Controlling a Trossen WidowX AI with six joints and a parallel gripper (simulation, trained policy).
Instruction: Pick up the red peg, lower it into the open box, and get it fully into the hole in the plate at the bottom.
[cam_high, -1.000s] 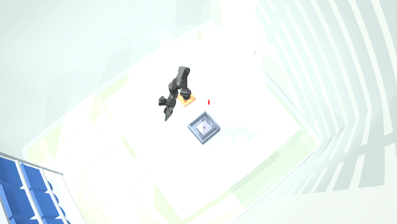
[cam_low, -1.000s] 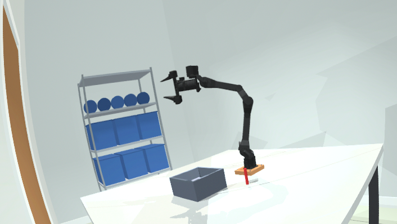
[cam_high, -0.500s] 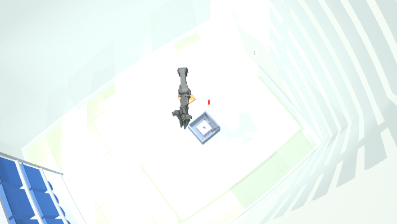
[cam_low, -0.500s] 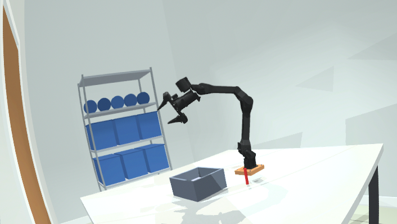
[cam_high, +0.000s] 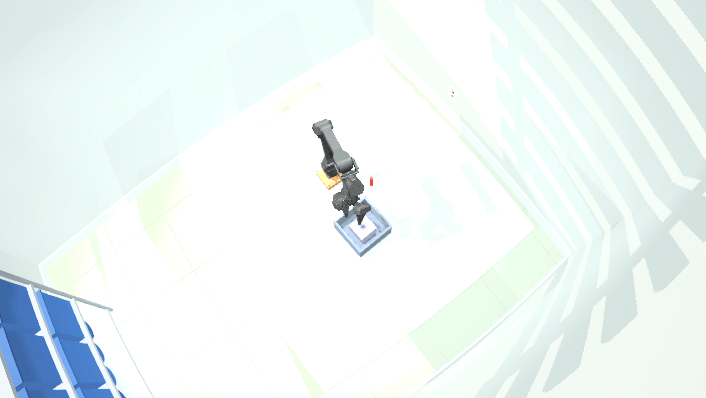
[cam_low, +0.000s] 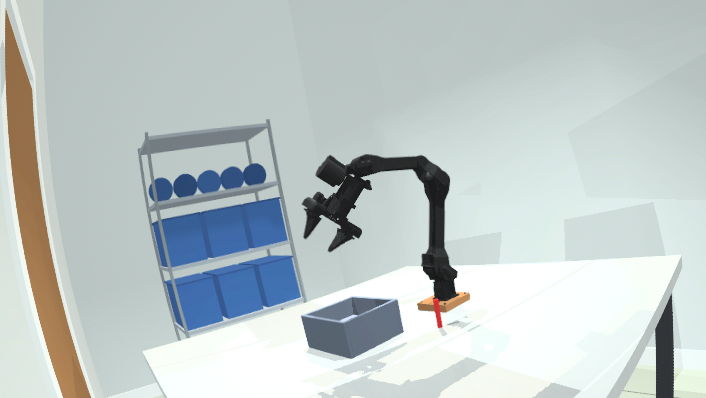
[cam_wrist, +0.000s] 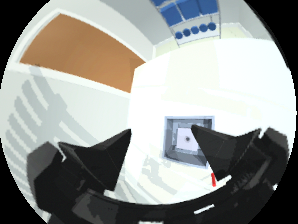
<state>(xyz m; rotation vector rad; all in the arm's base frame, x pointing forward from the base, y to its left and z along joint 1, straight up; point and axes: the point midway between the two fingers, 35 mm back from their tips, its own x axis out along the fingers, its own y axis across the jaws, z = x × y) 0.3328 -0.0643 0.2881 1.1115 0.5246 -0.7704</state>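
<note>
The fingers (cam_high: 353, 219) (cam_low: 320, 244) are spread wide with nothing between them, high above the counter (cam_low: 525, 290); below is the open box (cam_high: 375, 243) (cam_low: 376, 327) (cam_wrist: 186, 162), its plate (cam_high: 361, 233) (cam_wrist: 183, 142) inside, hole bare; outside it, near the orange base (cam_high: 327, 183) (cam_low: 428, 305), the red peg (cam_high: 371, 181) (cam_low: 438, 314) (cam_wrist: 213, 180) stands upright on the counter

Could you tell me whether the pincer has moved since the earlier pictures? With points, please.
Yes: in the top view, the pincer (cam_high: 353, 220) (cam_low: 317, 245) (cam_wrist: 162, 130) has swung from beside the box (cam_high: 376, 244) (cam_low: 372, 327) (cam_wrist: 170, 120) to over it.
</note>
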